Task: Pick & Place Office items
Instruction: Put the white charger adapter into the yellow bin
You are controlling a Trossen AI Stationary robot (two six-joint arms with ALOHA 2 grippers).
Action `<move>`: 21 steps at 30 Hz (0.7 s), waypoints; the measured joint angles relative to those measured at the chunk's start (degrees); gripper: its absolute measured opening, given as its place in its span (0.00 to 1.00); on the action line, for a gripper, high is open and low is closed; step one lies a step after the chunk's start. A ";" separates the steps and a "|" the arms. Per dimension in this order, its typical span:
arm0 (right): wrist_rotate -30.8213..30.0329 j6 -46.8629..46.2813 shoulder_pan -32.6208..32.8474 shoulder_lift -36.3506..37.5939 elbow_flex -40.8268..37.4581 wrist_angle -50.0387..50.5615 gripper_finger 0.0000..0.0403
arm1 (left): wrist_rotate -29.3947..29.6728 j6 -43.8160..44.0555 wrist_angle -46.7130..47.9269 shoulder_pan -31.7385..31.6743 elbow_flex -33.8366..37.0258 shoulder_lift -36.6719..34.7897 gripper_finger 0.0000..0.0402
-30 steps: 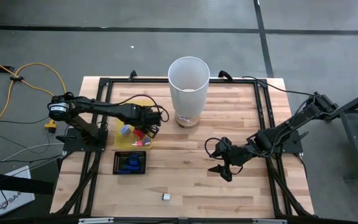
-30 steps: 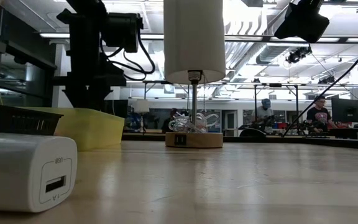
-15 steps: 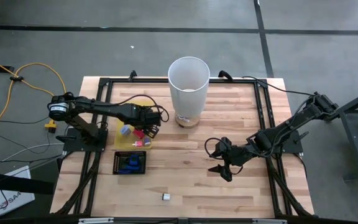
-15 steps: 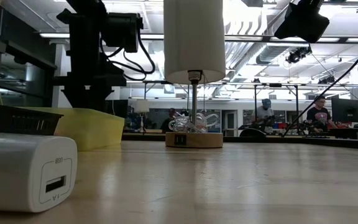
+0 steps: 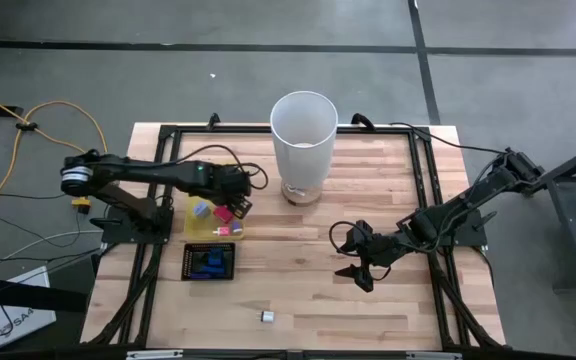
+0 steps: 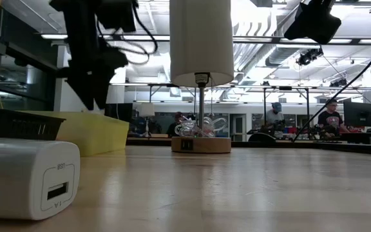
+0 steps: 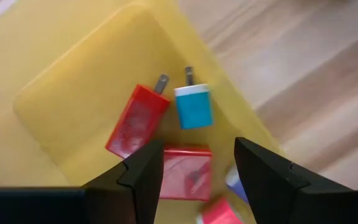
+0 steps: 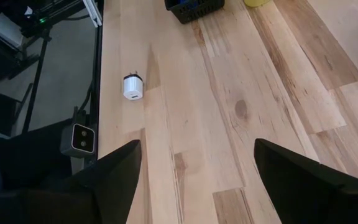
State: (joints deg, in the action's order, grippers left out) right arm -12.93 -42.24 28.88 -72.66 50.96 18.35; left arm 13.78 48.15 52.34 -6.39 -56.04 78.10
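Rising off the yellow tray (image 5: 200, 222), the left gripper (image 7: 196, 171) had drawn back and hung above it with fingers spread and empty. Two red chargers (image 7: 137, 121) and a blue one (image 7: 193, 106) lay inside the tray. One white charger (image 5: 266, 317) sat alone near the table's front edge. Right gripper (image 5: 359, 264) waited open mid-table.

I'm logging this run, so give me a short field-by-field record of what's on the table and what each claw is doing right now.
left claw: open, empty, above the flat yellow plastic tray
in yellow tray: two red plug adapters, one blue-and-white adapter, a pink piece
right claw: open, empty, over bare wood
black mesh tray: holds blue pieces
white plug adapter: alone near the table's front edge
tall white cylindrical lamp: upright at the back
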 joint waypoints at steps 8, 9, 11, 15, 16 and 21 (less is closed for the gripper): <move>-0.07 0.00 -0.02 0.00 0.00 -0.04 0.74 | -0.14 -0.25 -0.13 3.75 -0.01 -5.83 0.46; -0.07 0.00 0.00 0.00 0.00 -0.14 0.74 | -0.13 -0.25 -0.13 4.11 -0.01 -5.91 0.46; -0.09 0.00 -0.01 0.00 0.00 -0.15 0.74 | -0.13 -0.25 -0.14 4.58 -0.01 -5.94 0.46; -0.13 0.00 -0.02 0.00 0.00 -0.17 0.74 | -0.15 -0.25 -0.61 5.28 -0.01 -5.94 0.46; -0.11 0.00 0.00 0.00 0.00 -0.15 0.74 | -0.20 -0.25 -1.10 5.77 -0.01 -5.94 0.46; -0.13 0.00 0.00 0.00 0.00 -0.17 0.74 | -2.26 -1.09 -5.34 10.89 -0.01 -5.94 0.46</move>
State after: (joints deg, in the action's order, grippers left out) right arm -13.06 -42.24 28.88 -72.66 50.96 18.18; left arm 11.52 47.06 47.00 4.50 -56.05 72.16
